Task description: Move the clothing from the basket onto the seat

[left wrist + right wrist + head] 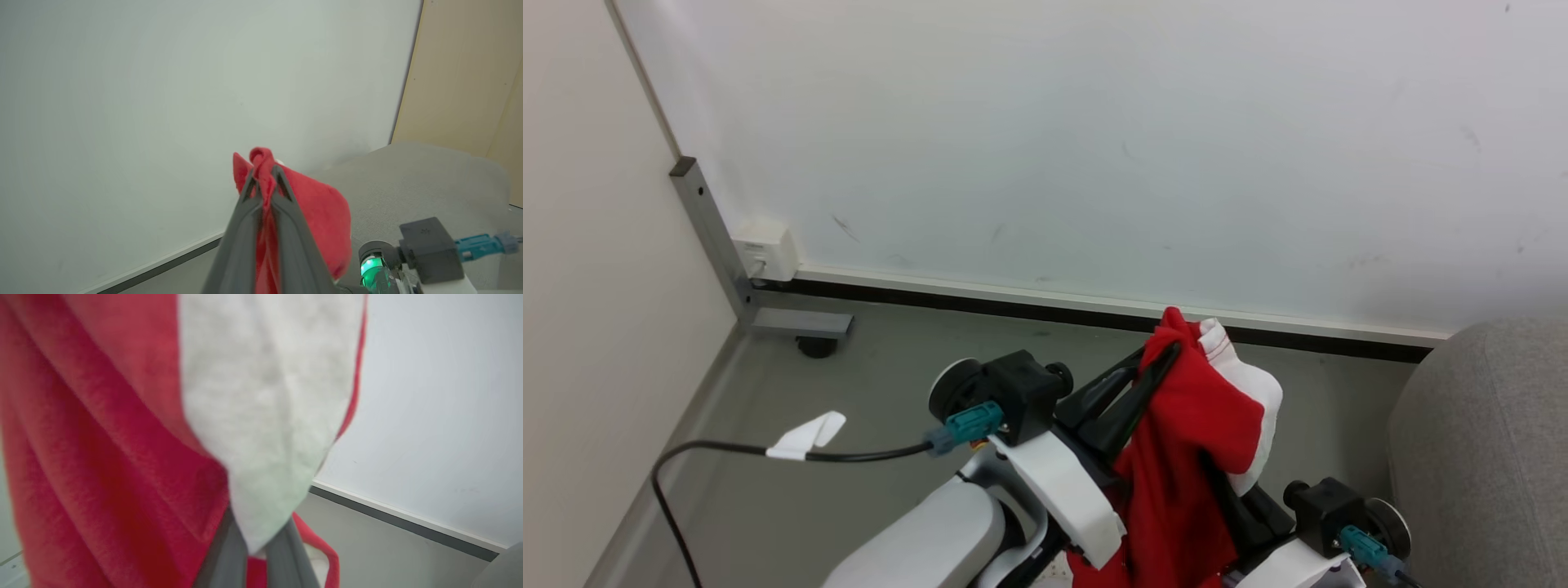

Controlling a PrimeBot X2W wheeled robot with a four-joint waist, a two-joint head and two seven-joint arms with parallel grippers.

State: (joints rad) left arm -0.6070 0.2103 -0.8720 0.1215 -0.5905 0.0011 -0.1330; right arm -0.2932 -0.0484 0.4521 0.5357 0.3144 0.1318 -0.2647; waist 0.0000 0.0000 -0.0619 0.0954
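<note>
A red garment with a white panel, the clothing [1188,433], hangs in the air between my two arms. My left gripper [1170,341] is shut on its top fold; in the left wrist view the red cloth [322,212] bunches between the shut fingers of that gripper [263,179]. Lower down, my right gripper [1215,469] is shut on the same garment, its dark fingers [286,555] pinching the white panel [261,396]. The grey seat [1478,441] stands to the right, its padded arm [412,183] beyond the garment. The basket is out of view.
A white wall [1094,139] with a dark baseboard [1054,314] runs close ahead. At the left corner stands a grey metal frame leg [715,241] with a caster [815,346] and a white socket box [765,251]. A black cable [719,447] with a white tag loops left.
</note>
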